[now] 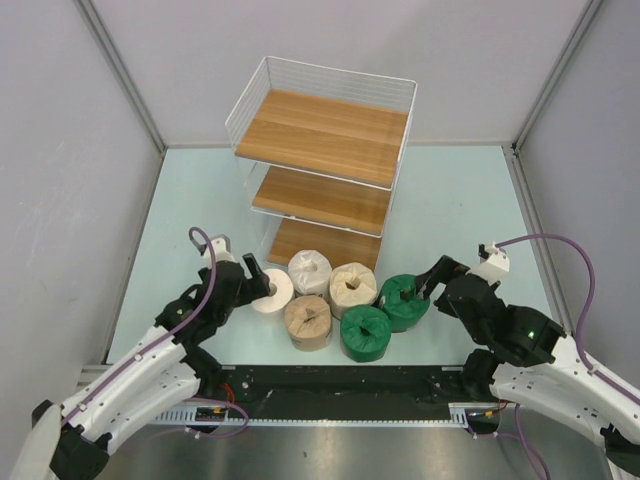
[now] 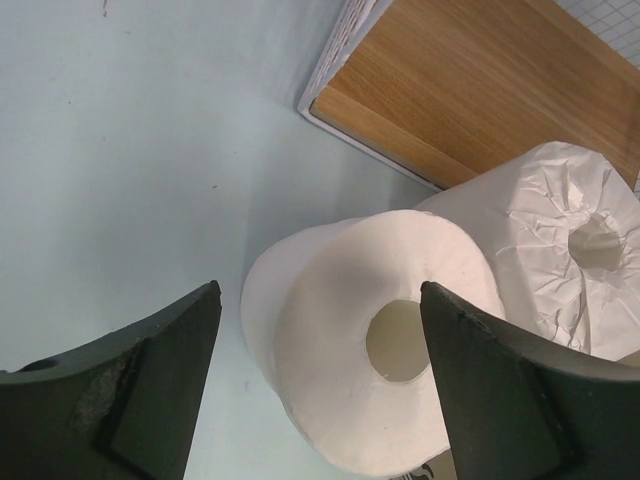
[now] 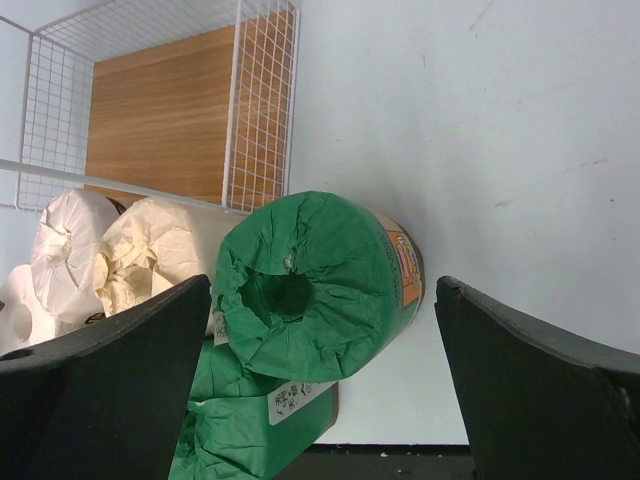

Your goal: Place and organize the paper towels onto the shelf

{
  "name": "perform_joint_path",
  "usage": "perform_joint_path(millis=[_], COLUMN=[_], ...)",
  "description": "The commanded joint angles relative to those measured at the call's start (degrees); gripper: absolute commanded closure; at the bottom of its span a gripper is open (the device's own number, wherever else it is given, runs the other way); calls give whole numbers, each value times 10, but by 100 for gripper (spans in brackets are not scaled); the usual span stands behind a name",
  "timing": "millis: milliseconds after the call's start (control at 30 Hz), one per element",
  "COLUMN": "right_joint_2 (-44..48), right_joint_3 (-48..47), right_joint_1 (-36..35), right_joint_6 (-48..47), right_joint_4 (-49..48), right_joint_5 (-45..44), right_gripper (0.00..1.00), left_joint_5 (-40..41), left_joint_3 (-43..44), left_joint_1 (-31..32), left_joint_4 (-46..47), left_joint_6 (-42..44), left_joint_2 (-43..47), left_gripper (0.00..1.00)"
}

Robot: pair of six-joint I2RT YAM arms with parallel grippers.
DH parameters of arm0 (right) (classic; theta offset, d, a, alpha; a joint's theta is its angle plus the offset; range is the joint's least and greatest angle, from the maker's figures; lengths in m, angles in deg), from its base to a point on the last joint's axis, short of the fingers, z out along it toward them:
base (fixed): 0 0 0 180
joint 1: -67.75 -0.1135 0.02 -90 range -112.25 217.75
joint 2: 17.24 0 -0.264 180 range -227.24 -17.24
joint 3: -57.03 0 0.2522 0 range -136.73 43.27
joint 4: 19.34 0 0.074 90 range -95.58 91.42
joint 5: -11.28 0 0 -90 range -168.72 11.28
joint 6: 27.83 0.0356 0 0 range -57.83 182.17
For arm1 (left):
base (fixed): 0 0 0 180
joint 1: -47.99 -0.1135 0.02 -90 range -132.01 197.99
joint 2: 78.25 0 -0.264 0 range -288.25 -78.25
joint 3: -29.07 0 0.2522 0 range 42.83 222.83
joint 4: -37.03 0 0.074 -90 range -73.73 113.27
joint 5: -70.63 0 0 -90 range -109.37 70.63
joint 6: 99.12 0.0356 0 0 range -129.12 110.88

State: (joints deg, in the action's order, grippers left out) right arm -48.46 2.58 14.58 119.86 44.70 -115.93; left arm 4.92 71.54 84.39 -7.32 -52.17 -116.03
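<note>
Six rolls stand clustered on the table in front of the shelf (image 1: 325, 140): plain white (image 1: 273, 291), white-wrapped (image 1: 309, 271), two beige (image 1: 352, 287) (image 1: 308, 321), two dark green (image 1: 404, 300) (image 1: 366, 333). My left gripper (image 1: 264, 282) is open, its jaws either side of the plain white roll (image 2: 370, 390), with the white-wrapped roll (image 2: 560, 250) behind it. My right gripper (image 1: 428, 283) is open, its jaws either side of a green roll (image 3: 315, 285); the other green roll (image 3: 255, 435) lies below it. All three shelf boards are bare.
The shelf's bottom board (image 2: 470, 90) and wire side (image 3: 260, 110) stand just beyond the rolls. Grey walls enclose the table on three sides. A black rail (image 1: 340, 385) runs along the near edge.
</note>
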Motion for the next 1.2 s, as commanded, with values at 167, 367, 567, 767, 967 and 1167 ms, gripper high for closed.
perform_joint_path(millis=[167, 367, 567, 767, 967, 1167], right_joint_2=[-2, -3, -6, -3, 0, 9], right_joint_3=[-10, -2, 7, 17, 20, 26], right_joint_1=[-3, -2, -2, -2, -1, -2], right_joint_6=[20, 26, 32, 37, 40, 47], right_joint_4=[-2, -3, -5, -4, -3, 10], right_joint_5=[-30, -31, -27, -26, -26, -29], right_gripper=[0, 0, 0, 0, 0, 0], left_joint_5=[-26, -35, -57, -57, -57, -62], left_joint_3=[2, -20, -45, -58, -64, -53], left_joint_1=[4, 3, 3, 3, 3, 3], left_joint_4=[-1, -12, 5, 6, 22, 24], left_joint_6=[3, -2, -9, -11, -13, -5], left_joint_2=[17, 43, 39, 34, 14, -1], left_gripper=[18, 18, 21, 23, 28, 45])
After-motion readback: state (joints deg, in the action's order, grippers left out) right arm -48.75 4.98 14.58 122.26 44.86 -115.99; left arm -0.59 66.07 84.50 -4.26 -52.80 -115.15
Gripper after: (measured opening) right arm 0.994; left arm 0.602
